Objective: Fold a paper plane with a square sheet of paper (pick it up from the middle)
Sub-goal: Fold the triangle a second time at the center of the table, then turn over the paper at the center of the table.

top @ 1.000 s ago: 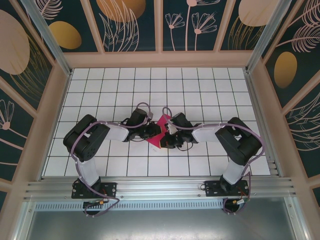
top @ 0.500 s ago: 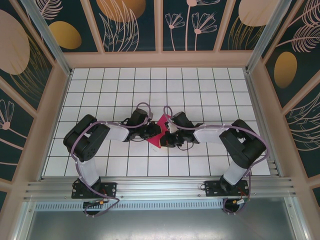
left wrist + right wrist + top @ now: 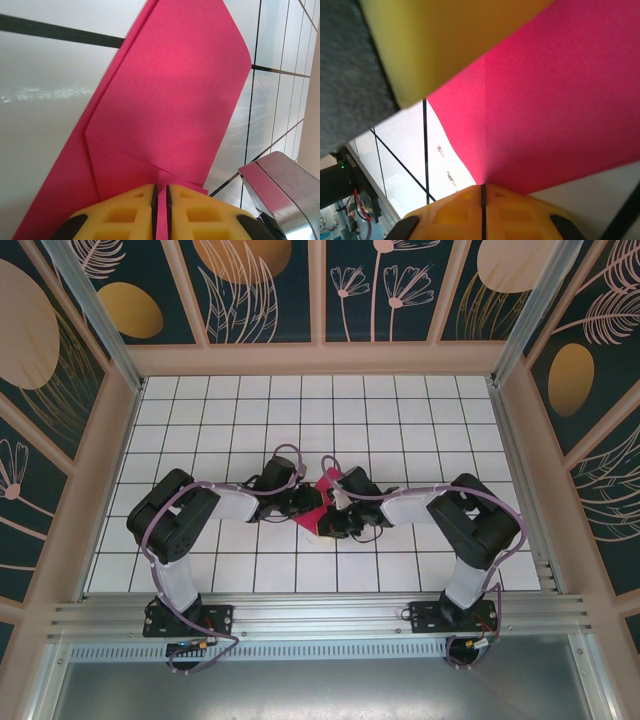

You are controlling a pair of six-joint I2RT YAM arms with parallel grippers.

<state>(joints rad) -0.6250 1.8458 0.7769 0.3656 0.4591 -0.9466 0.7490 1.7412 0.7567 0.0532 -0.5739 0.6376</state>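
The square sheet of paper (image 3: 324,484) is magenta-red and creased into layered flaps, lying on the tiles under both grippers at the table's middle. In the left wrist view the folded paper (image 3: 170,100) slopes away with a blunt angled tip, and my left gripper (image 3: 161,192) is at its near edge. My right gripper (image 3: 483,189) presses on a crease of the same paper (image 3: 560,100) from the opposite side. In the top view the left gripper (image 3: 307,507) and right gripper (image 3: 331,514) almost touch. A finished paper plane is out of view.
The white tiled table (image 3: 400,420) is walled by patterned panels on three sides, with a metal rail (image 3: 320,615) at the near edge. The left gripper's yellow finger (image 3: 445,40) crowds the top of the right wrist view. Part of the right gripper (image 3: 282,185) shows beside the paper.
The right arm's elbow swung out and back, and its wrist shifted slightly left. The paper stays on the tiles under both grippers in the same place.
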